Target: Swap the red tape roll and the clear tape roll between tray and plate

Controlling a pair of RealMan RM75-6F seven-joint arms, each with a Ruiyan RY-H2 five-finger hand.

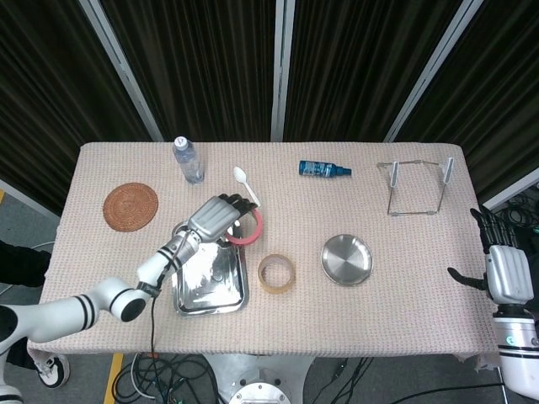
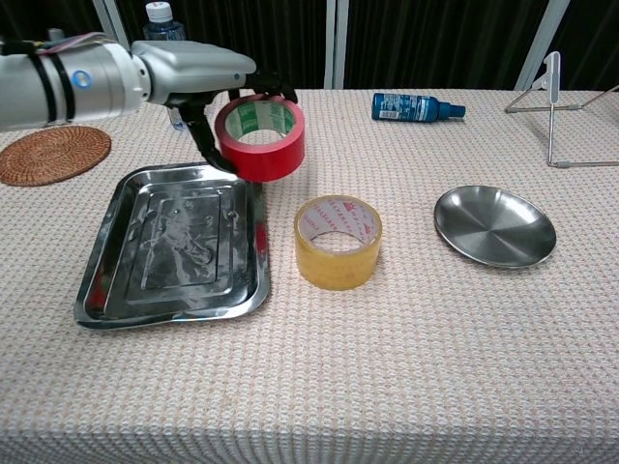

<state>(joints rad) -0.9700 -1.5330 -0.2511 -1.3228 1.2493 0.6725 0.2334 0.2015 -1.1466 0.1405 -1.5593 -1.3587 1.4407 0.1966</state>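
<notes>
My left hand point(image 1: 219, 217) point(image 2: 208, 85) grips the red tape roll point(image 2: 261, 137) point(image 1: 246, 227) and holds it in the air above the far right corner of the steel tray point(image 2: 174, 246) point(image 1: 209, 279). The tray holds nothing. The clear, yellowish tape roll point(image 2: 338, 241) point(image 1: 276, 273) stands on the cloth between the tray and the round steel plate point(image 2: 495, 226) point(image 1: 346, 259), which is bare. My right hand point(image 1: 502, 268) hangs open past the table's right edge, fingers spread, holding nothing.
Along the far side stand a water bottle point(image 1: 189, 159), a white spoon point(image 1: 246, 185), a blue spray bottle point(image 2: 417, 106) and a wire rack point(image 1: 417, 187). A woven coaster point(image 2: 52, 153) lies at the left.
</notes>
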